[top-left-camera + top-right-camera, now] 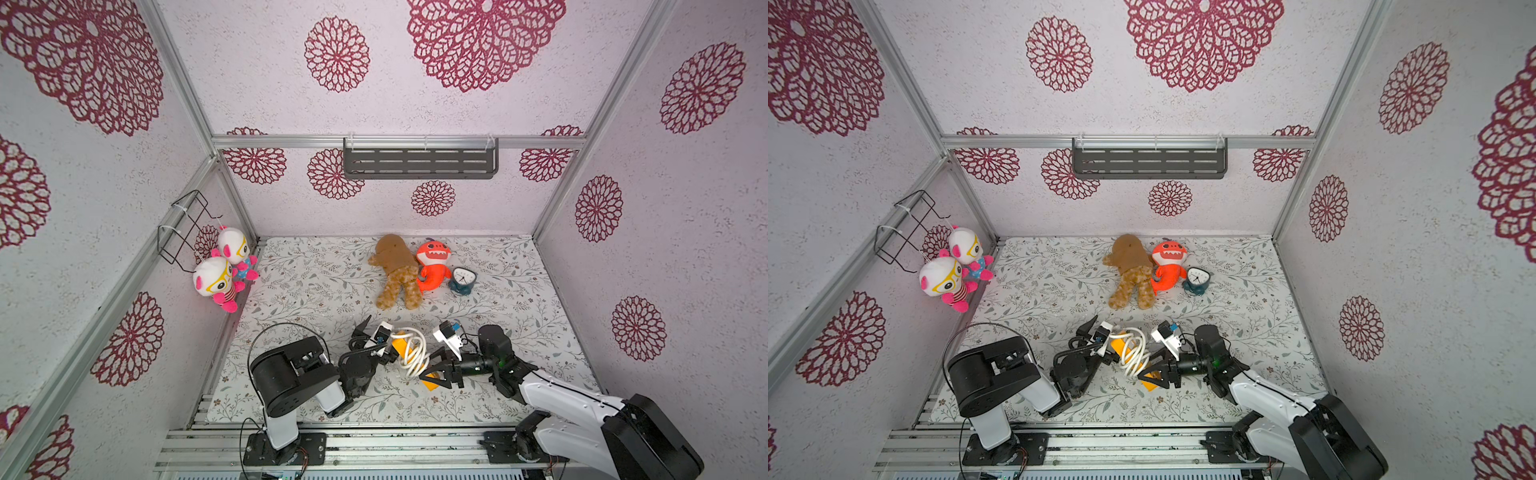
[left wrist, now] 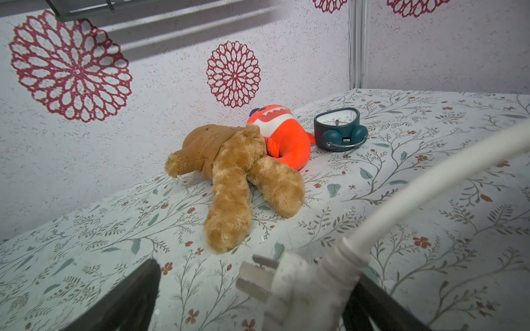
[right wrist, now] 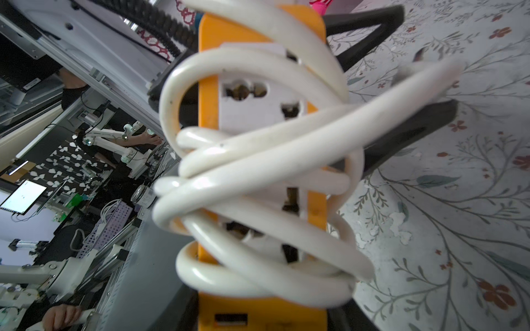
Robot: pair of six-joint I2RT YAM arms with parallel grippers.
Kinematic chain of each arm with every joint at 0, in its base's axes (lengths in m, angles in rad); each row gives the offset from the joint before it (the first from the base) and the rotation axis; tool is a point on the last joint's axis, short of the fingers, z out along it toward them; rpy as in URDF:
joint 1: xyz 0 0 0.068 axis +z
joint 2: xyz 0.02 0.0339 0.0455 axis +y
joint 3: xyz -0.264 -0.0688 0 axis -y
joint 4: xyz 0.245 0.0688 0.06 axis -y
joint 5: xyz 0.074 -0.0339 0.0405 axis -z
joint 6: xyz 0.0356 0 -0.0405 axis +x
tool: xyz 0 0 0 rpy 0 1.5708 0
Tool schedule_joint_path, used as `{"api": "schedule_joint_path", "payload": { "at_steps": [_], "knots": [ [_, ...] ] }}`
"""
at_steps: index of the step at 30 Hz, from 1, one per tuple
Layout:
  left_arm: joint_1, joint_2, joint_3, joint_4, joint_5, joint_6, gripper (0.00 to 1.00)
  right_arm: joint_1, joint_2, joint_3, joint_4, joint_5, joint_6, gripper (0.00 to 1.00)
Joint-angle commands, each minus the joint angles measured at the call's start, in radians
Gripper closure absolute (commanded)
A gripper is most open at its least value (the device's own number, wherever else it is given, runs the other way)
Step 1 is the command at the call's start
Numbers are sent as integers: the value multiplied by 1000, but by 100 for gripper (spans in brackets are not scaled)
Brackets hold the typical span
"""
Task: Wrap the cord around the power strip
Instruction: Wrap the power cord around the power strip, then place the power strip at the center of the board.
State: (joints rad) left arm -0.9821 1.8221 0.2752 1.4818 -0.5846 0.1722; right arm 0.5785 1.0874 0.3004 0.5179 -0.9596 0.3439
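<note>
Left tool (image 2: 252, 275) has its jaws wide apart. The white plug (image 2: 301, 292) lies between them, close against one finger (image 2: 370, 309) and well apart from the other one.

From the plug, the cord (image 1: 413, 353) runs to the right and goes in several loose loops around the middle of the power strip (image 1: 400, 345). In the right wrist view these loops cross over the white socket faces of the orange-yellow block, and one USB port (image 3: 231, 319) shows at its near end.

To the right of the loops, the right tool (image 1: 434, 372) is closed on the near end of the power strip and holds it, with the far end pointing toward the left tool. I cannot tell whether that far end touches the counter (image 1: 311, 291).

Farther back, from left to right:
- Two white-and-pink plush dolls (image 1: 216, 282) hang at the left wall, under a black wire basket (image 1: 187, 224).
- A brown teddy bear (image 1: 397, 274) lies on the counter.
- An orange shark plush (image 1: 432, 266) touches the bear.
- A small dark teal alarm clock (image 1: 462, 280) is just beside the shark.
</note>
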Motion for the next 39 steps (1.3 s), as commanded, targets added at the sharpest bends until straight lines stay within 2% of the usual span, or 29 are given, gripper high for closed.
{"api": "schedule_joint_path", "payload": {
  "at_steps": [1, 4, 8, 14, 16, 21, 23, 28, 31, 34, 36, 39],
  "knots": [
    [-69, 28, -35, -61, 103, 58, 3, -40, -64, 71, 117, 141, 6, 100],
    [-74, 18, -64, -65, 139, 8, 3, -44, -62, 86, 89, 135, -3, 100],
    [-81, -34, -74, -166, 208, -62, 2, -45, -50, 95, 107, 140, 7, 100],
    [-85, -207, -101, -278, 171, -209, 0, -47, -16, 111, 70, 129, -24, 100],
    [-85, -296, -84, -400, 165, -234, 1, -48, 1, 109, 71, 127, -27, 100],
    [-62, -607, 17, -915, 142, -319, 4, -48, 33, 95, 86, 105, -47, 100],
    [-33, -730, 32, -1061, 147, -361, 5, -49, 45, 92, 78, 94, -64, 100],
    [86, -1022, 5, -1275, 224, -471, 9, -49, 85, 105, 9, 55, -122, 100],
    [138, -1124, 33, -1387, 256, -485, 11, -48, 102, 124, -61, 41, -164, 100],
    [206, -1103, 123, -1492, 345, -469, 10, -48, 123, 168, -208, 35, -255, 100],
    [274, -1020, 233, -1582, 453, -458, 9, -41, 135, 210, -323, 33, -332, 100],
    [342, -855, 405, -1710, 555, -432, 9, -24, 155, 275, -507, 61, -477, 100]
  ]
}}
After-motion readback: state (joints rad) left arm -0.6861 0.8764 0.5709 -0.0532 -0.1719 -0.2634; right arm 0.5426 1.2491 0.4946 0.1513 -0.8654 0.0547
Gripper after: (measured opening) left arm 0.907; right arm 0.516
